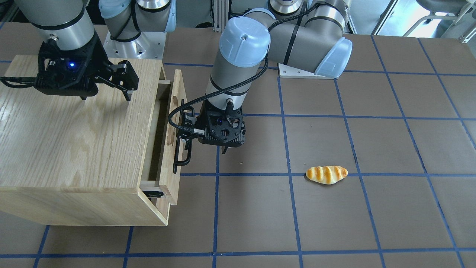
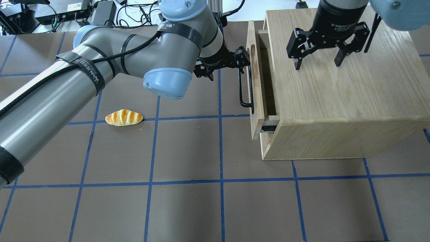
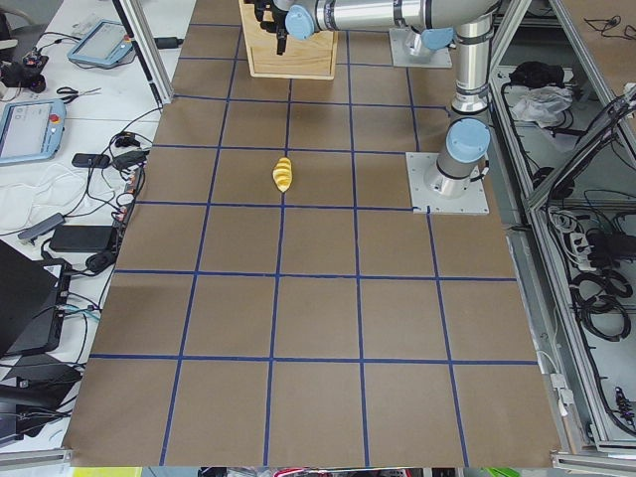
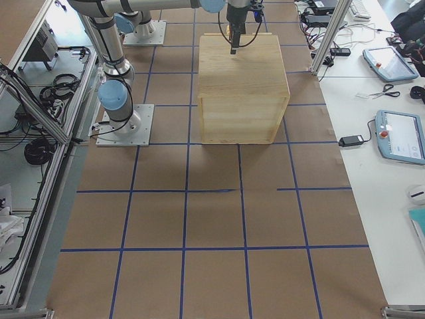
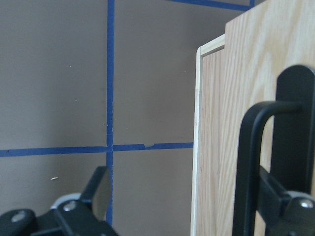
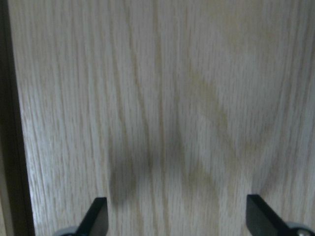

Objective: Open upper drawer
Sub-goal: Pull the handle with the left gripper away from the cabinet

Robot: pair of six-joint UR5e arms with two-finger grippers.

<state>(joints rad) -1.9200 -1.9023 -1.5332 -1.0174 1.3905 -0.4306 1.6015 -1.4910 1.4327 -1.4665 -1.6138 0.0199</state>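
Observation:
The upper drawer [image 1: 169, 175] of the light oak cabinet [image 1: 74, 149] is pulled out a little, leaving a dark gap behind its front panel [image 2: 258, 124]. The oblong notch [image 1: 171, 123] shows in the panel. My left gripper [image 1: 185, 124] is at the long black bar handle [image 1: 181, 156], open, with its fingers on either side of the bar [image 5: 248, 162]. In the overhead view the left gripper [image 2: 243, 62] is at the handle's far end. My right gripper [image 2: 318, 62] is open and empty just above the cabinet top [image 6: 162, 98].
A bread roll [image 1: 326, 174] lies on the brown table away from the cabinet; it also shows in the overhead view [image 2: 124, 117]. The cabinet [image 4: 242, 73] stands near the table's far edge on my right side. Blue tape lines grid the table.

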